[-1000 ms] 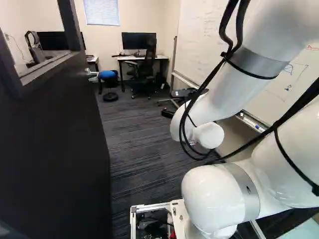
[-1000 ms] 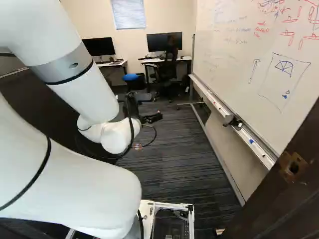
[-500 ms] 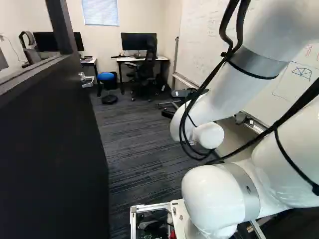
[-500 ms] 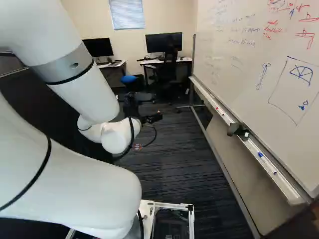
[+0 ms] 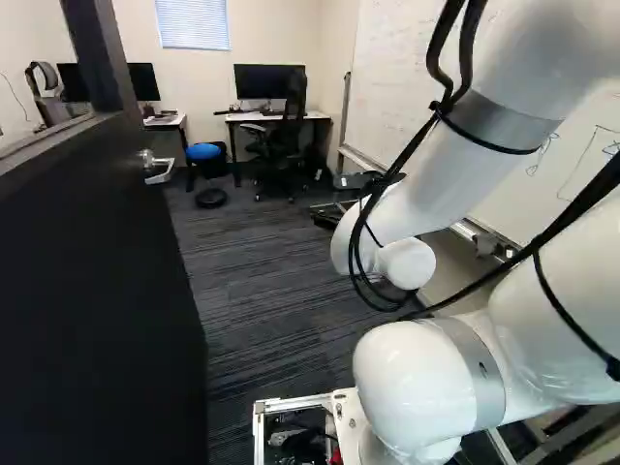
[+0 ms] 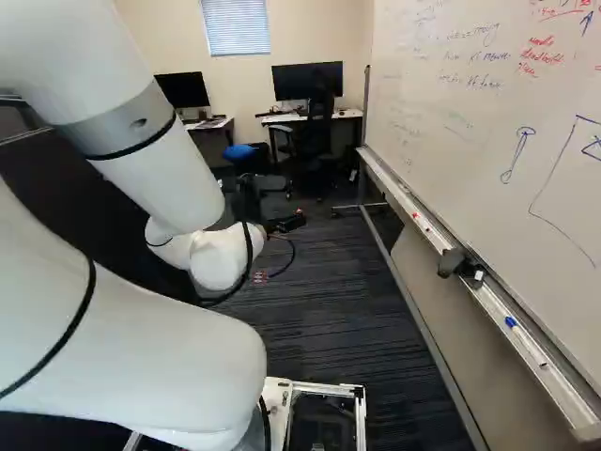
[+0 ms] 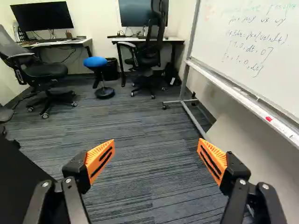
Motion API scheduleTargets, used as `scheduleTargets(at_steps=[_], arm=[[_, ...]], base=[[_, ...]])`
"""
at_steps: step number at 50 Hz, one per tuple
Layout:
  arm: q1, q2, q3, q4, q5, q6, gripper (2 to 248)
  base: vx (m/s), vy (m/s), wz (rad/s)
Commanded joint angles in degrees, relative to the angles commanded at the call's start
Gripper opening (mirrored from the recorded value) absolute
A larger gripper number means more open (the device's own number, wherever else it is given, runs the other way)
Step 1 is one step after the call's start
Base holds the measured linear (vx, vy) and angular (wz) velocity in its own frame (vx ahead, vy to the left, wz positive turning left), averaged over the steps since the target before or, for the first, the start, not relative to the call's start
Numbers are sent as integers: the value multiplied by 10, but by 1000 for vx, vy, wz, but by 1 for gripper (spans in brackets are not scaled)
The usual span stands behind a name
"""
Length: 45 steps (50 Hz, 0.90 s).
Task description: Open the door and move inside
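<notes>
Soft light brightens the whiteboard (image 7: 261,28) and glosses the white arm (image 5: 417,378), while the door (image 5: 97,291) sinks near black and shadow gathers beneath the worktops (image 7: 175,40).

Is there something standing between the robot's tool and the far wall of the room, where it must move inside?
Nothing visible close ahead of the tool; the door is beside it. Farther in, the stool, chairs and desks stand before the wall.

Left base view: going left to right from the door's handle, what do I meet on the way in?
Door handle → blue-seated stool → black office chair → whiteboard. The arm is left out, since it overlaps the whiteboard there.
</notes>
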Motion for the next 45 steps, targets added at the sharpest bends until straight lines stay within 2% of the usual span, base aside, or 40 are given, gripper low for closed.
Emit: scheduleTargets(at_steps=[45], arm=[[0, 0, 0, 0, 0, 0, 247]], base=[[190, 5, -1]])
